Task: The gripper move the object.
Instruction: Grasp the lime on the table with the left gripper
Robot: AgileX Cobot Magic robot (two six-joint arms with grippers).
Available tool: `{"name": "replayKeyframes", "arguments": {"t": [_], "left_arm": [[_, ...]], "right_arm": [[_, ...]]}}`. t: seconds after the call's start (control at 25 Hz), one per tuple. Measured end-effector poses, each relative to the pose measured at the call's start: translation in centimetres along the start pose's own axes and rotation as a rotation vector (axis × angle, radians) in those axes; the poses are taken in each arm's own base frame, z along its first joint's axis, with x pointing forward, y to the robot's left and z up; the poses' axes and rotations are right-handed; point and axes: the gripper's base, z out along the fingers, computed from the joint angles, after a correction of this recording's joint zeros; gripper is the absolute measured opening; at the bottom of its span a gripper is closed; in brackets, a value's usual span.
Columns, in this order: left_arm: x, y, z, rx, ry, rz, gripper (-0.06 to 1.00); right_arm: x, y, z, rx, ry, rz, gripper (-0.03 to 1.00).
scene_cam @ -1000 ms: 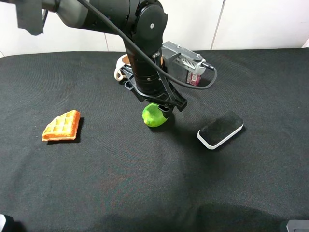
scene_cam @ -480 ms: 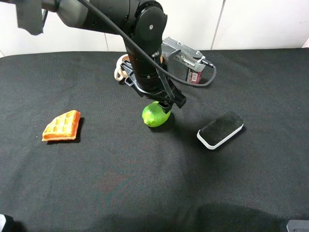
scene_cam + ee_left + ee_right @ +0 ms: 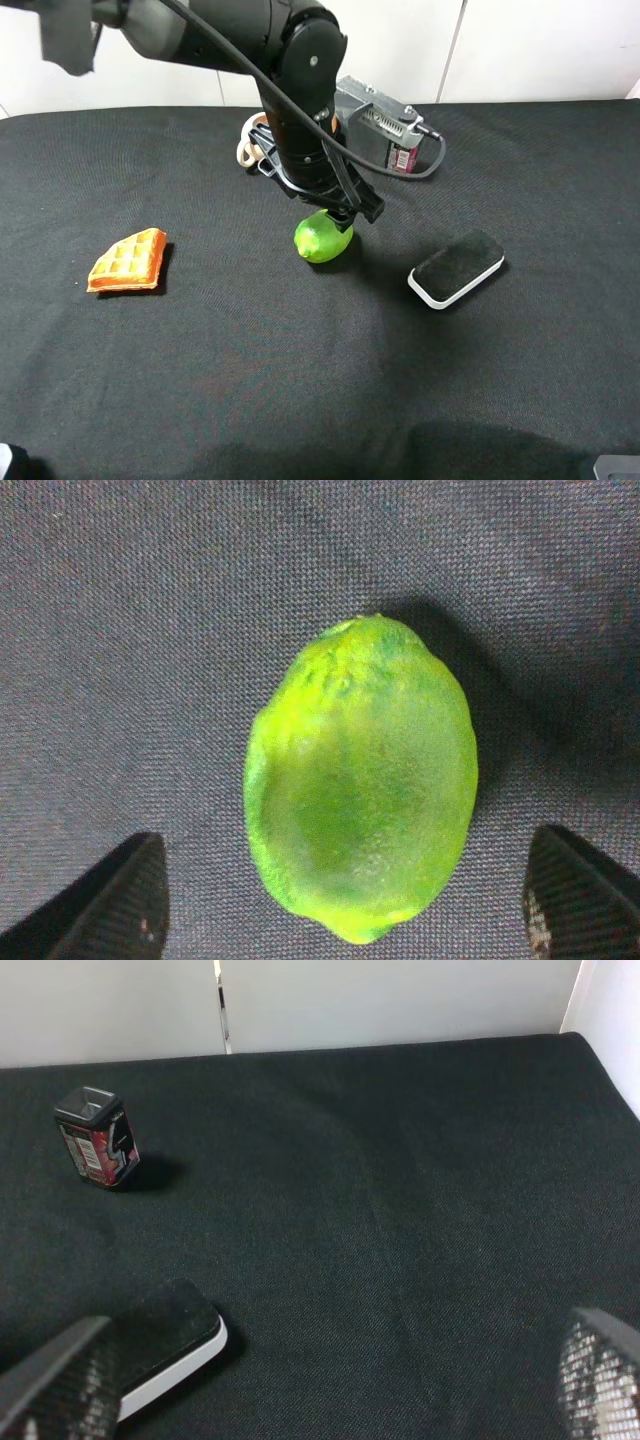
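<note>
Seen from the high camera: left hand (image 3: pixel 325 208) low at the middle of the frame, pointing straight down over the lime (image 3: pixel 322 240), apparently so as to take the fruit from above. Lime lying on the black counter (image 3: pixel 300 380) at frame centre, partly covered by the hand. Well apart at middle left, a waffle (image 3: pixel 128 261); right of centre, near the lime but clear of it, an eraser (image 3: pixel 456 268); at upper middle, a cream teapot (image 3: pixel 248 148) mostly hidden behind the arm, and a small tin (image 3: pixel 402 160) just past the arm's grey box. Seen from the left wrist: lime between the two dark fingertips (image 3: pixel 115 905), with bare cloth showing on both sides and no contact. Hand spread wide, pinching nothing. Fruit lined up so that closing would press on its narrower sides, likely the surer hold on a glossy, rounded skin; roughly centred between the fingertips. Seen from the right wrist: right hand (image 3: pixel 330 1385) spread as well and empty, fingertips (image 3: pixel 55 1385) framing only cloth, the eraser and the tin; no lime in sight there, presumably held back out of the way.
</note>
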Motion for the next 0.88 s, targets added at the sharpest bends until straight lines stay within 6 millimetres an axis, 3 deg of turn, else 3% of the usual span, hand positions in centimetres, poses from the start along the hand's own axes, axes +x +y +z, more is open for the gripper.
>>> {"name": "replayKeyframes", "arguments": {"t": [0.16, 0.88], "left_arm": [[0.2, -0.3, 1.5, 0.011, 0.035, -0.009, 0.71], [0.4, -0.8, 4.6, 0.03, 0.049, -0.018, 0.71]], "right_arm": [[0.0, 0.0, 0.0, 0.0, 0.0, 0.0, 0.66], [0.0, 0.0, 0.0, 0.0, 0.0, 0.0, 0.66]]}}
